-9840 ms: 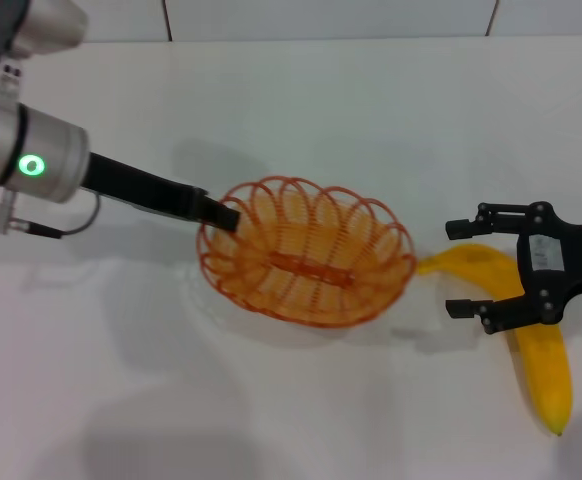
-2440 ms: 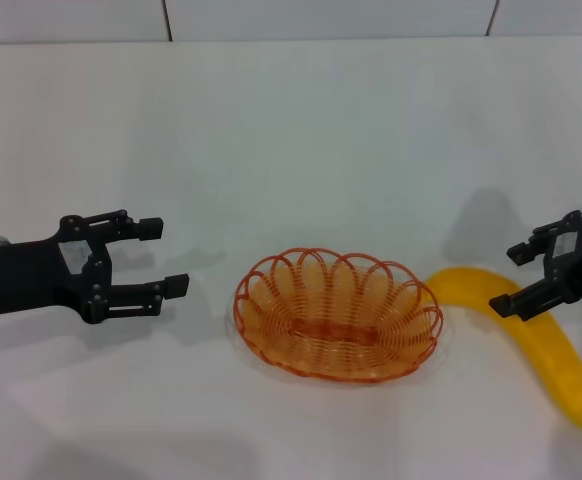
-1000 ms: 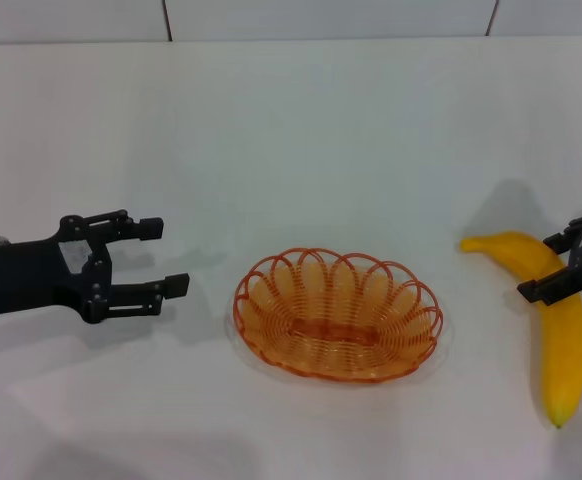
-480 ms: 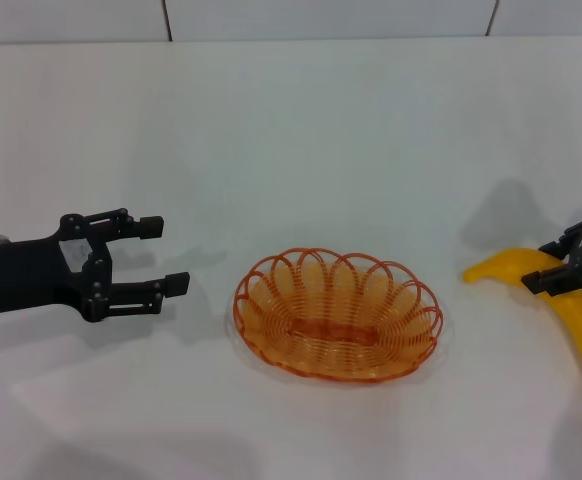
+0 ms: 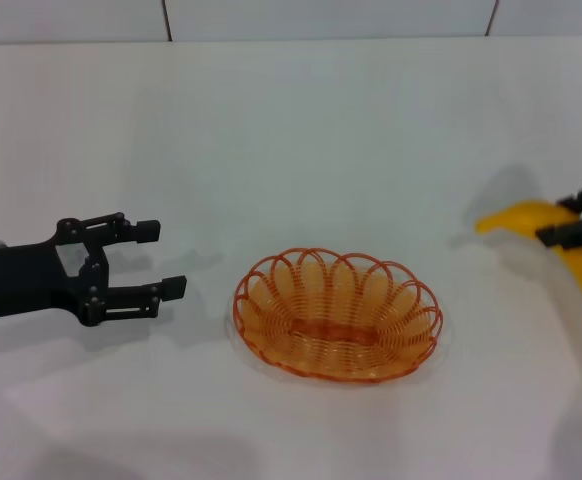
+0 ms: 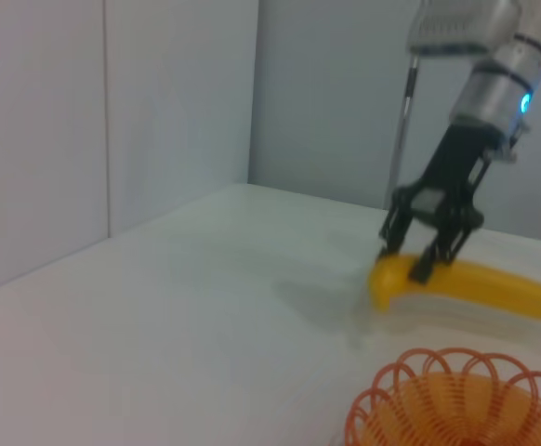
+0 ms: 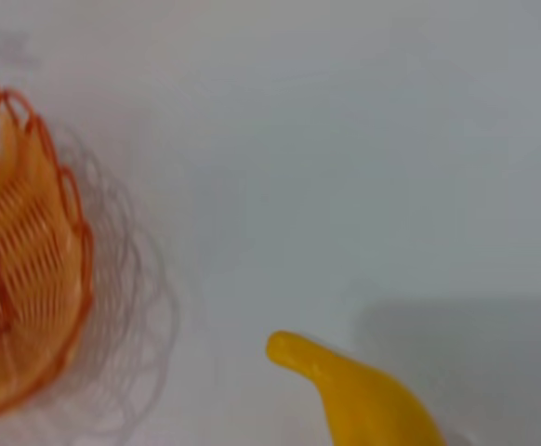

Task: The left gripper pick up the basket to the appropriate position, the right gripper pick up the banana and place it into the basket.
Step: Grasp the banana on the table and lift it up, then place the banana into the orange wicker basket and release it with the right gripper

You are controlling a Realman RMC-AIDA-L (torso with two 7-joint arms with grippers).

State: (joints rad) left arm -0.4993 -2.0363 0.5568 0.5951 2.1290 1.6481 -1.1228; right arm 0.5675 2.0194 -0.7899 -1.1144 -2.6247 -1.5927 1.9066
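The orange wire basket [image 5: 336, 315] rests on the white table in the middle; it also shows in the left wrist view [image 6: 456, 409] and the right wrist view [image 7: 19, 269]. My left gripper [image 5: 169, 258] is open and empty, a short way left of the basket. My right gripper [image 5: 571, 222] is at the right edge, shut on the yellow banana [image 5: 531, 218] near its stem end and holding it off the table. The left wrist view shows that gripper [image 6: 405, 263] clamped on the banana [image 6: 480, 283] beyond the basket. The banana's tip shows in the right wrist view [image 7: 363, 390].
The white table [image 5: 301, 130] ends at a tiled wall behind. The banana's shadow [image 5: 511, 185] falls on the table at the right. Nothing else stands on the table.
The right gripper has closed on the banana and carried it to the right. The left gripper and the basket have not moved in the last second.
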